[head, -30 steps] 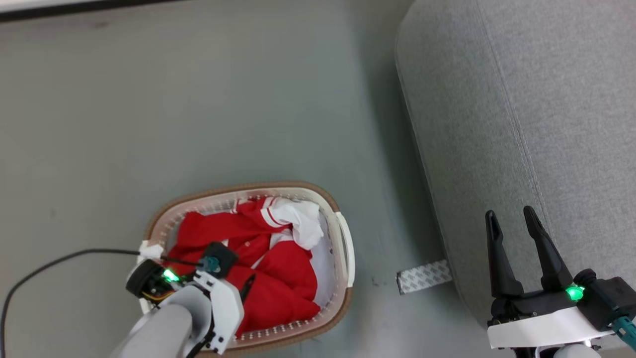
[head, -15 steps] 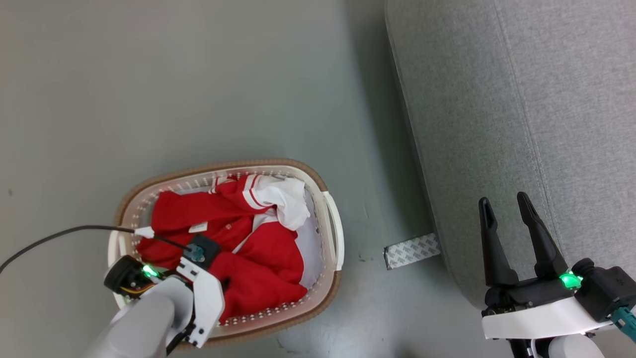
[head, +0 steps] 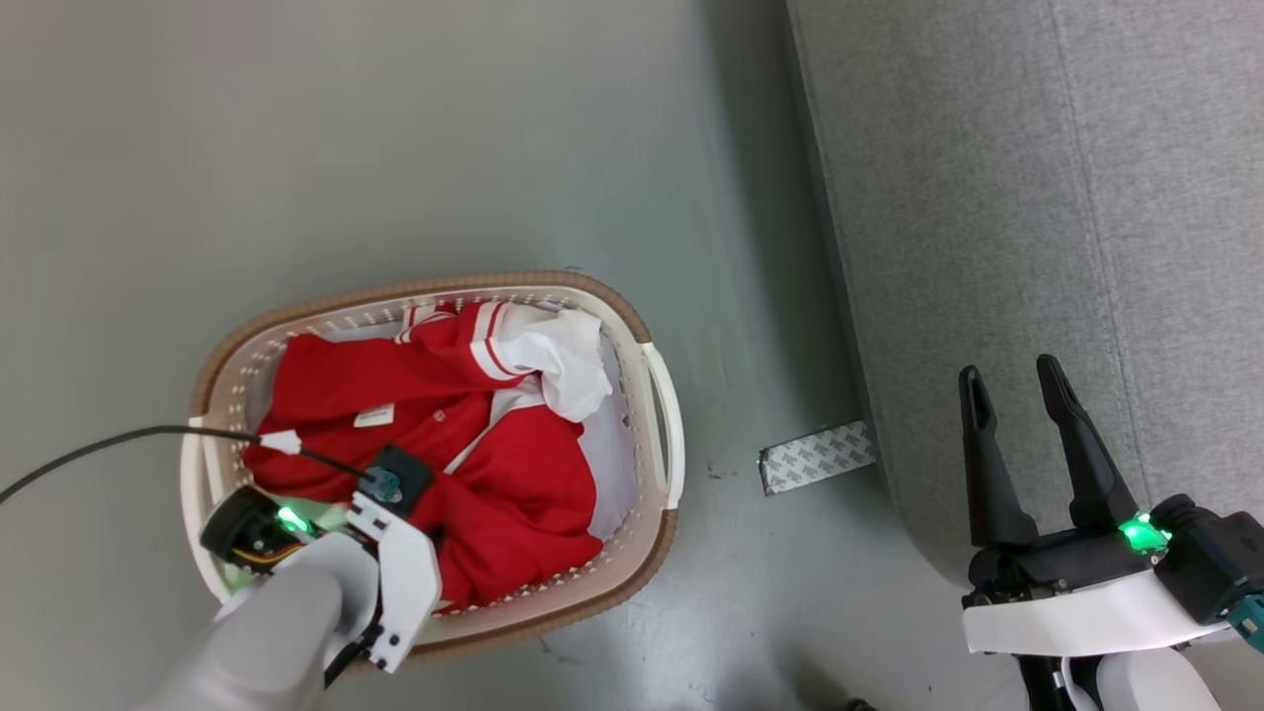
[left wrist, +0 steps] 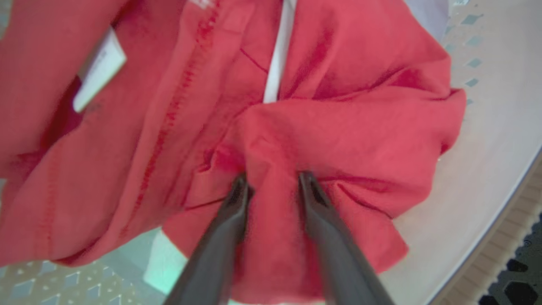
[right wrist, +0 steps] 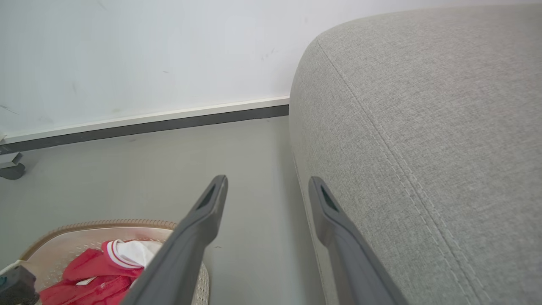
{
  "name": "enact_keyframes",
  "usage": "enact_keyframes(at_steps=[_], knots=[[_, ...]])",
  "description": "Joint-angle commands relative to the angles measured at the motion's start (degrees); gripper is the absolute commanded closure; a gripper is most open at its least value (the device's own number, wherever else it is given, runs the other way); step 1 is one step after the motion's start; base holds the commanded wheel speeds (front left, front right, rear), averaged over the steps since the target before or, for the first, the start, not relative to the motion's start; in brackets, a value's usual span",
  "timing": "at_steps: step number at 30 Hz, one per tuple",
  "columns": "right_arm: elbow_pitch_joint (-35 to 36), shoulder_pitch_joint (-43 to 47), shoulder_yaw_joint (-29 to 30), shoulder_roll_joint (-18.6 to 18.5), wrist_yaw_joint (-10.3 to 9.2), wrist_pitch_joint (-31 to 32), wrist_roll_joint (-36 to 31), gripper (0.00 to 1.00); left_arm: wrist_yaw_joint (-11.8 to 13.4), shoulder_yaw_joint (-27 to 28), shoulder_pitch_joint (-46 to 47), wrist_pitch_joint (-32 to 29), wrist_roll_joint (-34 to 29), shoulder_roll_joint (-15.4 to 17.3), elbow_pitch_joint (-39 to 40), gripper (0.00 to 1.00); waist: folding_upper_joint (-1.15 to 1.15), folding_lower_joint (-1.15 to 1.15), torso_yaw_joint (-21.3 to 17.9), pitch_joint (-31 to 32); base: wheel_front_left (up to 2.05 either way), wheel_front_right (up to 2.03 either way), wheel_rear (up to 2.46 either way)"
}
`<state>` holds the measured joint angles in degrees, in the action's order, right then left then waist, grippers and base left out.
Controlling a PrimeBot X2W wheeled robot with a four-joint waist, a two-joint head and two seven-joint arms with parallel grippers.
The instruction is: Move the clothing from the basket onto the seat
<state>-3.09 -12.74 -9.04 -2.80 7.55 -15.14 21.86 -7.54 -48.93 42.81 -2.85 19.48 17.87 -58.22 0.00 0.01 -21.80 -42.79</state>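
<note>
A thin black cable (head: 99,449) runs in from the left edge of the head view across the grey floor (head: 395,148) to the left wrist. Beside it, the basket (head: 660,434) stands on the floor with the clothing (head: 513,484) heaped inside it, red folds with a white striped cuff and a white panel bunched toward its far right corner. A small white label (left wrist: 99,70) shows on the fabric. To the right of the basket lies a bare stretch of floor, then a short patterned strip (head: 815,457) lying against the foot of the seat (head: 1037,197). The seat's rounded side rises as a wall between basket and cushion top. The right wrist view adds a white wall (right wrist: 148,55), a dark baseboard (right wrist: 169,120) and a caster (right wrist: 10,169) at far left. The left forearm (head: 267,642) reaches down from the lower left over the basket's near rim, wrist bent into the pile. The left gripper (left wrist: 271,182) has its fingers drawn close on a raised fold of red cloth, which puckers around the tips. The right gripper (head: 1010,367) hangs over the seat's near edge, fingers pointing up the head view, spread apart and holding nothing.
</note>
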Motion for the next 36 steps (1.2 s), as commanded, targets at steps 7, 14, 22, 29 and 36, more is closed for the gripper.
enact_keyframes(at_steps=[7,14,22,29,36], knots=[[-1.0,-0.8,0.9,-0.2,-0.12,0.0,-0.6,0.00,0.1,-0.9,-1.1,3.2,6.0,-1.7,0.7,1.00,0.00,-0.01,2.2,2.6,0.00,0.00,0.00],[-3.2,0.7,1.5,-0.2,-0.12,0.0,-2.1,0.00,0.1,-0.4,-5.8,8.3,14.4,-3.2,5.4,1.00,0.00,-0.01,6.0,11.9,0.00,0.00,0.00],[-6.1,4.8,2.8,-0.2,-0.12,0.0,-4.1,0.00,0.1,-2.4,-12.0,8.2,22.1,-0.9,15.2,1.00,0.00,-0.01,10.9,24.4,0.00,0.00,0.00],[-8.2,9.4,3.7,-0.2,-0.12,0.0,-6.0,0.00,1.5,-1.8,-15.8,6.4,24.9,1.4,24.4,1.00,0.00,-0.01,14.5,33.4,0.00,0.00,0.00],[-9.4,12.1,3.7,-0.2,-0.12,0.0,-7.2,0.00,5.9,-0.5,-17.7,3.8,25.9,4.4,36.3,1.00,0.00,-0.01,16.6,38.8,0.00,0.00,0.00]])
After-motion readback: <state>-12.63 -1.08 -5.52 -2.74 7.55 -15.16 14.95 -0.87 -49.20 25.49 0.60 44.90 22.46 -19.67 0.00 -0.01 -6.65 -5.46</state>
